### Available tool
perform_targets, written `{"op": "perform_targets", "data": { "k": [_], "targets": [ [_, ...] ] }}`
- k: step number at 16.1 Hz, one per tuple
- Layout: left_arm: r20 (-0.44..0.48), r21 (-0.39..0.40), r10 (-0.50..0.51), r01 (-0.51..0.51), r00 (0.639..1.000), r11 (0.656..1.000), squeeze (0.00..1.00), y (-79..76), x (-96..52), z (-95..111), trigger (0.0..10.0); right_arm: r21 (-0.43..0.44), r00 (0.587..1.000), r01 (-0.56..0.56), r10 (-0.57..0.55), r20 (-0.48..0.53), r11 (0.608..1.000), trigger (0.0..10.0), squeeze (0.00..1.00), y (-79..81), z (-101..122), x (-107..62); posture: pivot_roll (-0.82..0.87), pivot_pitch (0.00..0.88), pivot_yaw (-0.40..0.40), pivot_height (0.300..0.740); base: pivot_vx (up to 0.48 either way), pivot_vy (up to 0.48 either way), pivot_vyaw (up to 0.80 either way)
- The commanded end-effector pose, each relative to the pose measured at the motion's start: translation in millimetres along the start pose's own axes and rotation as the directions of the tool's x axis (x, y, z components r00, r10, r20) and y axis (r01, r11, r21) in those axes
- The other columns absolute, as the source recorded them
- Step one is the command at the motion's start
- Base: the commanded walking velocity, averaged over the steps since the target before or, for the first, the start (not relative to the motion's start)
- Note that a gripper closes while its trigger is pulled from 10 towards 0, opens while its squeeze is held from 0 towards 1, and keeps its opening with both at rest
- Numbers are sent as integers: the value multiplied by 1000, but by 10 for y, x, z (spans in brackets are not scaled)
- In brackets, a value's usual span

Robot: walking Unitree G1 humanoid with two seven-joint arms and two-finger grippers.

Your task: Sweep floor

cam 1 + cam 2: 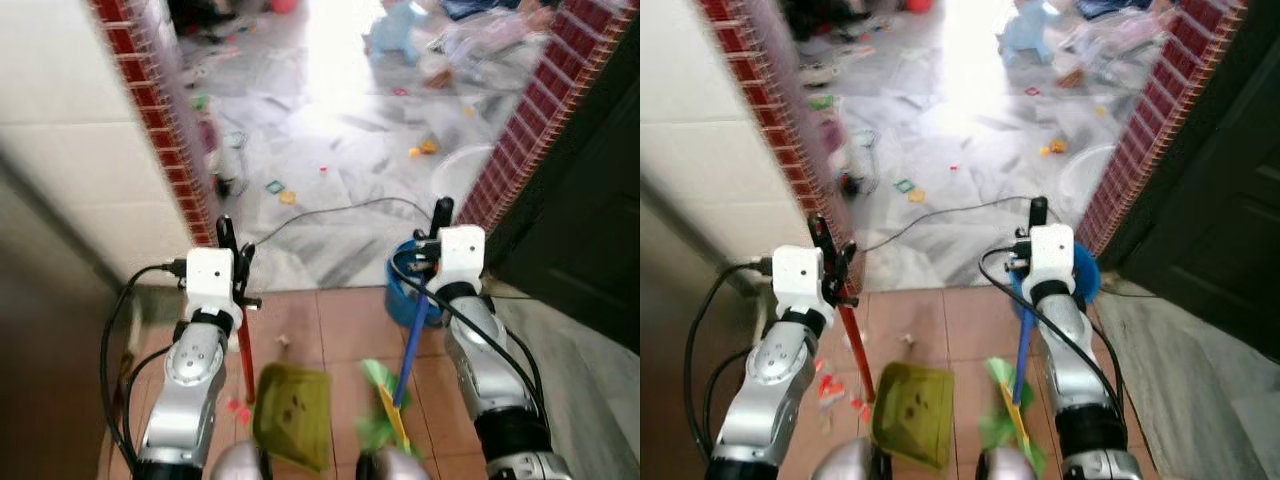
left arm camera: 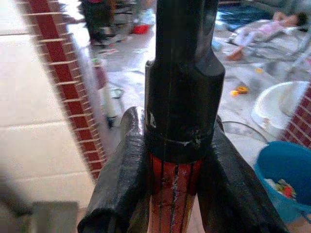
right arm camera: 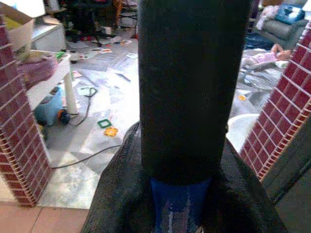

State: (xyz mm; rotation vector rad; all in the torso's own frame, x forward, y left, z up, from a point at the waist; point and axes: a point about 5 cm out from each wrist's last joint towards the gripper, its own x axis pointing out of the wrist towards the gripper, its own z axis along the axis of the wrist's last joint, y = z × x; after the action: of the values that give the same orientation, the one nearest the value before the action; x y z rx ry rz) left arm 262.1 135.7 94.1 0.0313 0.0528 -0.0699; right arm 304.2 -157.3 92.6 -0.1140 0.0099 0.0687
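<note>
Standing on the terracotta-tiled floor just short of a brick-edged doorway, tools in both grippers. Left gripper clenched around the red handle of the dustpan; the wrist view shows both black fingers pressed to the red shaft just below its black end cap, a high grip that lets the green pan hang low in front of the robot's feet, mouth near the tiles. Right gripper likewise grasping the blue broom handle close under its black cap, so the shaft slants down and inward to the green broom head, which sits just beside the pan, likely so debris can be pushed straight in. A blue bucket stands at the tile edge by the doorway, behind the broom shaft. Small scraps lie on the tiles near the left arm, beside the pan handle. Beyond the threshold the grey marble floor is strewn with small toys and bits, and a black cable trails across it; a white basin sits by the right-hand brick pillar. Judgement: sweeping barely started.
</note>
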Motion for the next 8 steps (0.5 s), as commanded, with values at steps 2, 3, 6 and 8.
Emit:
{"op": "perform_targets", "data": {
  "k": [2,3,6,8],
  "targets": [
    [14,0,14,-14,1000,1000,0,26,16,34,10000,1,999,-5,5,33,1000,10000,0,7,59,31,-53,0,25,740,-300,0,203],
    [14,0,14,-14,1000,1000,0,27,21,35,10000,3,999,-6,6,35,1000,10000,0,10,60,34,-53,0,24,740,-289,0,0],
    [14,9,15,-15,1000,1000,0,31,31,32,10000,2,999,-13,13,42,1000,10000,0,25,68,49,-53,0,27,740,-92,0,0],
    [17,6,23,-24,1000,1000,0,41,34,37,10000,1,999,-15,15,45,1000,10000,0,44,74,51,-52,0,27,740,0,0,0]
  ]
}}
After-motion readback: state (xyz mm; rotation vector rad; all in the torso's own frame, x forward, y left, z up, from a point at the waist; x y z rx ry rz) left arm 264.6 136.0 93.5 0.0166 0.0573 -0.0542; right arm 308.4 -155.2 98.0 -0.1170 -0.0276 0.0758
